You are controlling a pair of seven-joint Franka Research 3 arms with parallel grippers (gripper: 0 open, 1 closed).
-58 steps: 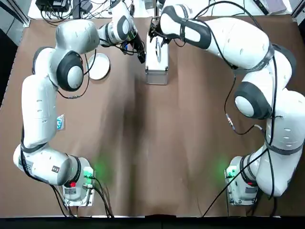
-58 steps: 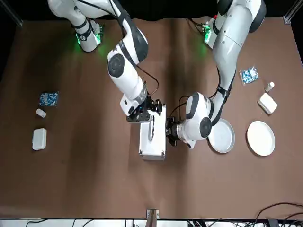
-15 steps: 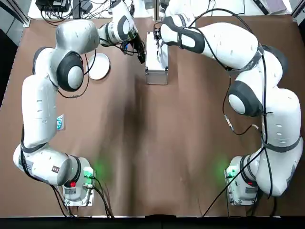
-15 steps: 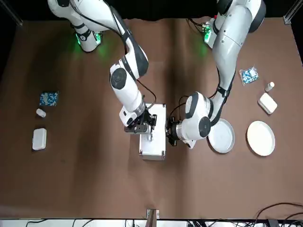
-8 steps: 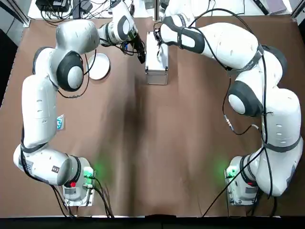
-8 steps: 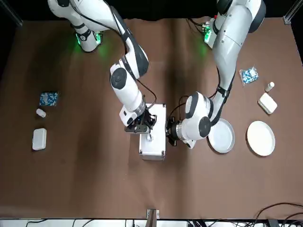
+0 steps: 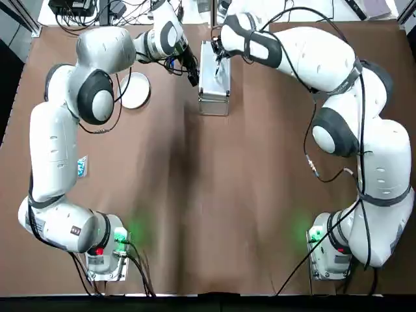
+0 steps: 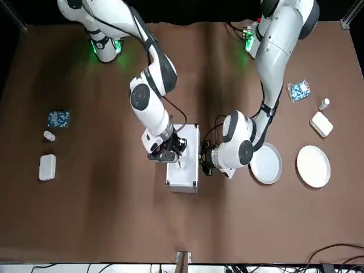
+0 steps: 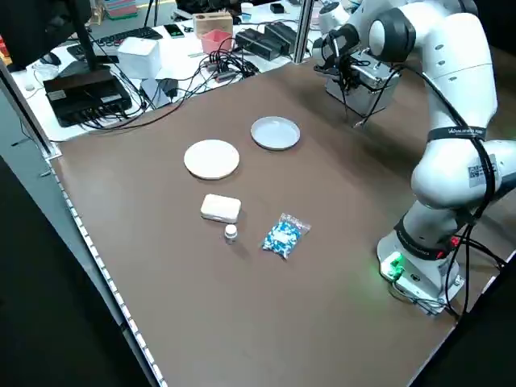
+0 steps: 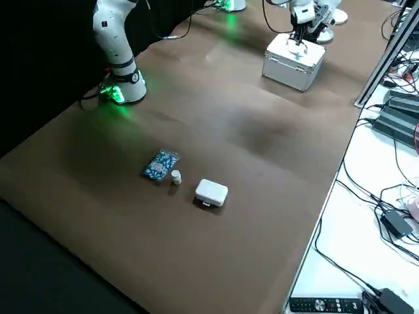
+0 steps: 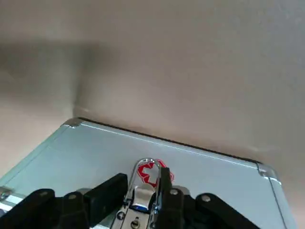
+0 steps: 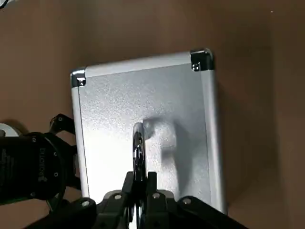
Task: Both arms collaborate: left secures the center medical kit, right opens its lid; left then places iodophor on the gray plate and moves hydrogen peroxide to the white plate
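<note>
The kit (image 8: 182, 156) sits mid-table, lid (image 12: 143, 133) down. The right gripper (image 12: 138, 183) pinches the lid's handle (image 12: 137, 148) from above; the left gripper (image 11: 143, 200) clamps the kit's latch side (beside the gray plate (image 8: 265, 163)). The lift should probably follow the hinge arc, while the left holds firm.

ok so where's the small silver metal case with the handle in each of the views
Top view: the small silver metal case sits top centre, between the two grippers.
Front view: centre.
Left side view: top right, partly behind the arm.
Right side view: top right.
Left wrist view: fills the bottom.
Right wrist view: centre.
Shared landmark: the slim handle on its lid, also seen from the front.
</note>
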